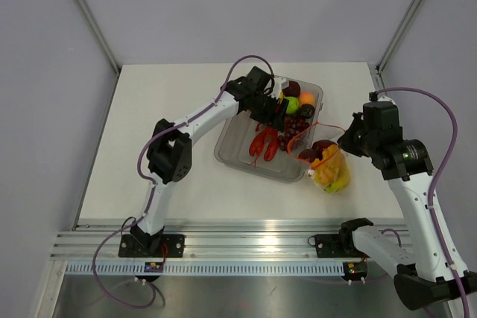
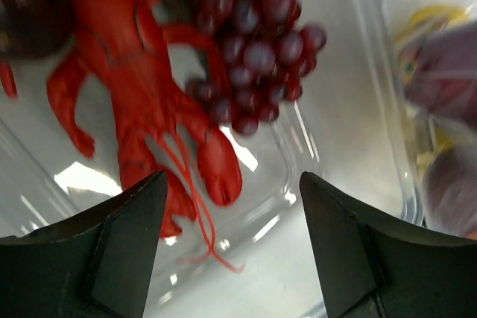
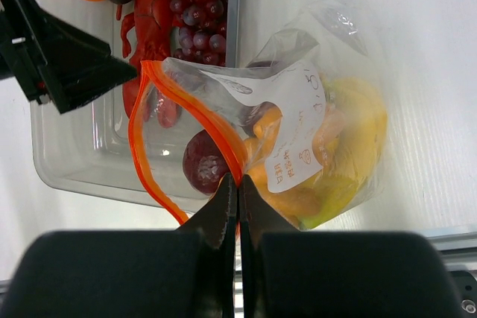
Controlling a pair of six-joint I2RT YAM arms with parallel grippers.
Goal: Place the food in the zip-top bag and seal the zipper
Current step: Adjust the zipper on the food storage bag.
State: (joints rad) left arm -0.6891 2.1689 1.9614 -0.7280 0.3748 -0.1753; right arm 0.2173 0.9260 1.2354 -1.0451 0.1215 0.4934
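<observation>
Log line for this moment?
left gripper open over lobster in tray | right gripper shut on zipper | zip-top bag open, partly filled

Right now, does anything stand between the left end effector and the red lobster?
Nothing visible does. The open left end effector hovers over the lobster in the clear tray; the grapes lie beside it.

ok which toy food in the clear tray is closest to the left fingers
The glossy red toy lobster: its claw shows between the open left fingers in the wrist view, while the dark purple toy grape bunch sits farther out.
</observation>
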